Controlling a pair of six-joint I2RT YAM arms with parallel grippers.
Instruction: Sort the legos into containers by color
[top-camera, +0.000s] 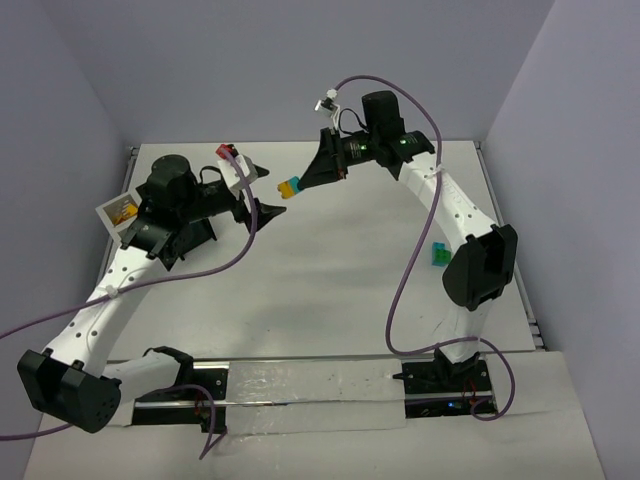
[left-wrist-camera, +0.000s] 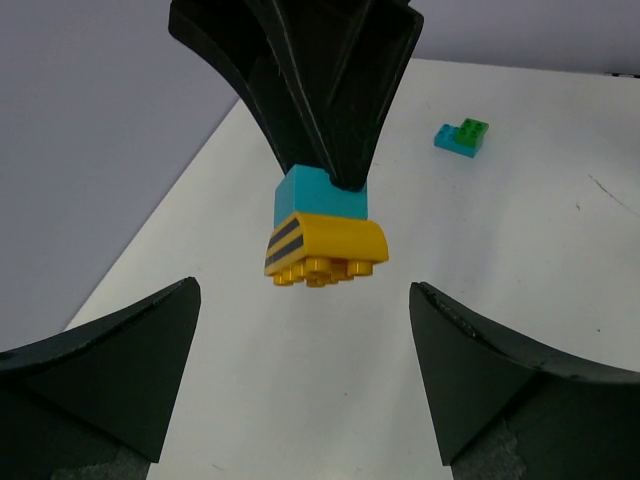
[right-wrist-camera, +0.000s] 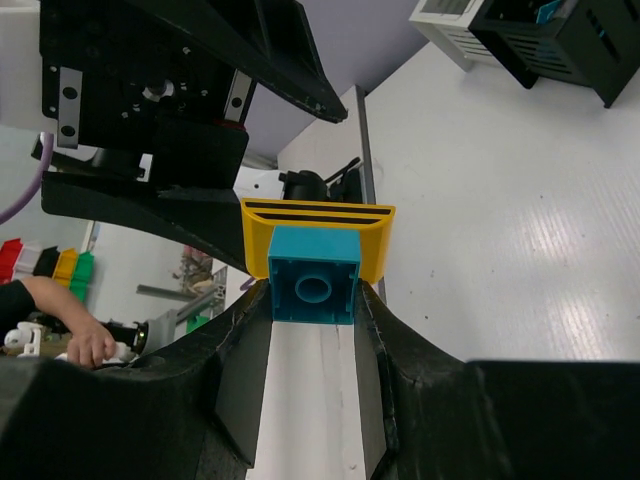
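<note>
My right gripper (top-camera: 305, 183) is shut on a teal brick (right-wrist-camera: 313, 288) that has a yellow striped brick (right-wrist-camera: 318, 230) stuck to it, and holds the pair (top-camera: 288, 187) above the table. In the left wrist view the right gripper comes down from above with the teal brick (left-wrist-camera: 320, 196) and the yellow brick (left-wrist-camera: 325, 250) facing me. My left gripper (left-wrist-camera: 305, 335) is open and empty, its fingers (left-wrist-camera: 110, 370) apart on either side just short of the yellow brick; it also shows in the top view (top-camera: 272, 190). A green and cyan lego pair (top-camera: 438, 254) lies on the table at the right (left-wrist-camera: 462, 137).
The containers sit at the far left under my left arm: a white bin (top-camera: 120, 212) holding something yellow, and a black one (top-camera: 195, 235) beside it. They also show in the right wrist view, white (right-wrist-camera: 450, 20) and black (right-wrist-camera: 570, 45). Walls close in the table at the back and sides.
</note>
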